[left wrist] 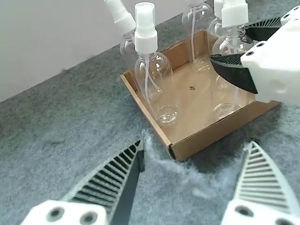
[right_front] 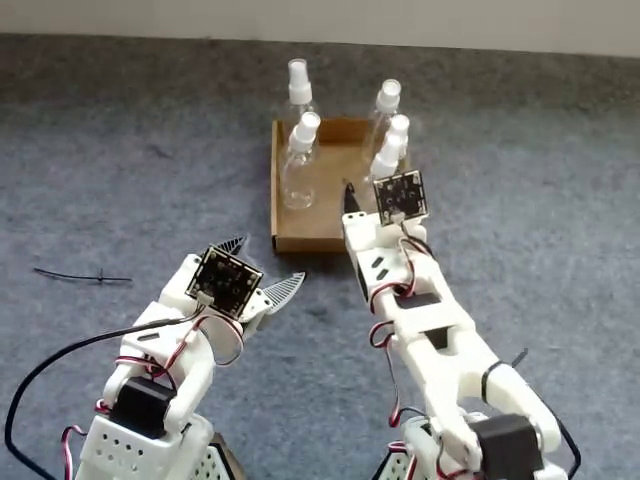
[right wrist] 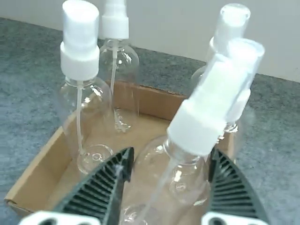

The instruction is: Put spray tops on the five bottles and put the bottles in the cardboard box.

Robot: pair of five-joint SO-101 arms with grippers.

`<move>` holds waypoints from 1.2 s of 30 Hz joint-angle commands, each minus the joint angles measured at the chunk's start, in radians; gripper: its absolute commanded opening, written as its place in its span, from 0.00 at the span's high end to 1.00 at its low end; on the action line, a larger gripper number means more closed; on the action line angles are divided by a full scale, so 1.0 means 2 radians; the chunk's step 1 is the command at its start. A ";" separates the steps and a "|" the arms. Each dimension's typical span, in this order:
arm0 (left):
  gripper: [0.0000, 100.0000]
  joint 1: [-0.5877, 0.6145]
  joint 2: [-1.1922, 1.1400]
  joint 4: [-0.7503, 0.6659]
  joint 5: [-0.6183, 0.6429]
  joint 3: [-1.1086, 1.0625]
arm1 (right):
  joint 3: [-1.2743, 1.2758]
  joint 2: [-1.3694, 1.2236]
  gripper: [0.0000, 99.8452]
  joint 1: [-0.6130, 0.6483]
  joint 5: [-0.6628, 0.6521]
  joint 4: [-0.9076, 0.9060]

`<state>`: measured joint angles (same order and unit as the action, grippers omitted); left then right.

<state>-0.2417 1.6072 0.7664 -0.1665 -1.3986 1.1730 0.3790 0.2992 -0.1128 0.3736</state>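
Note:
An open cardboard box [right_front: 283, 210] lies on the grey carpet. A clear bottle with a white spray top [right_front: 299, 160] stands in its left half, and another capped bottle [right_front: 298, 92] stands inside the box near its back edge. My right gripper [right_front: 375, 190] is over the box's near right part, part open around a capped bottle [right wrist: 173, 183] whose base rests in the box [left wrist: 225, 110]. Two more capped bottles [right_front: 386, 103] [right_front: 398, 132] stand at the far right corner; I cannot tell which side of the wall they are on. My left gripper [left wrist: 194, 147] hangs open, holding nothing, near the box's front left corner.
A black cable tie [right_front: 85, 276] lies on the carpet far to the left. A pale wall [right_front: 320, 18] runs along the back edge. Carpet stretches left and right of the box.

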 commanded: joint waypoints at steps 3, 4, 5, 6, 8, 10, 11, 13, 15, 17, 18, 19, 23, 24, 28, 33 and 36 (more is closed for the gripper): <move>0.71 0.003 0.003 -0.012 -0.002 0.004 | -0.009 0.063 0.80 0.010 -0.005 -0.024; 0.71 0.003 0.003 -0.012 -0.002 0.004 | -0.010 0.062 0.80 0.010 -0.005 -0.025; 0.71 0.003 0.003 -0.012 -0.002 0.004 | -0.010 0.062 0.80 0.011 -0.005 -0.025; 0.71 0.003 0.003 -0.012 -0.002 0.003 | -0.010 0.062 0.80 0.011 -0.005 -0.025; 0.71 0.003 0.003 -0.012 -0.002 0.003 | -0.010 0.065 0.80 0.013 -0.005 -0.025; 0.71 0.003 0.003 -0.012 -0.002 0.003 | -0.012 0.067 0.80 0.013 -0.005 -0.025; 0.71 0.003 0.003 -0.012 -0.002 0.003 | -0.018 0.067 0.80 0.013 -0.005 -0.026; 0.71 0.003 0.003 -0.012 -0.002 0.003 | -0.031 0.064 0.80 0.013 -0.005 -0.047; 0.71 0.003 0.003 -0.012 -0.002 0.003 | -0.049 0.067 0.80 0.013 -0.005 -0.080; 0.71 0.003 0.003 -0.012 -0.002 0.003 | -0.076 0.068 0.80 0.011 -0.005 -0.109; 0.71 0.003 0.003 -0.012 -0.002 0.003 | -0.089 0.068 0.80 0.010 -0.005 -0.125; 0.71 0.003 0.003 -0.012 -0.002 0.003 | -0.104 0.068 0.80 0.010 -0.005 -0.145; 0.71 0.003 0.003 -0.012 -0.002 0.003 | -0.170 0.068 0.80 0.010 -0.004 -0.237; 0.71 0.003 0.003 -0.012 -0.002 0.003 | -0.183 0.068 0.80 0.010 -0.004 -0.257; 0.71 0.003 0.003 -0.012 -0.002 0.003 | -0.227 0.068 0.80 0.010 -0.004 -0.313; 0.71 0.003 0.003 -0.012 -0.002 0.003 | -0.307 0.102 0.80 0.013 -0.006 -0.427; 0.71 0.003 0.003 -0.012 -0.002 0.003 | -0.360 0.135 0.80 0.011 -0.006 -0.510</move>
<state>-0.2417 1.6072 0.7664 -0.1665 -1.3986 0.5961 0.5631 0.3207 -0.1128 -0.5040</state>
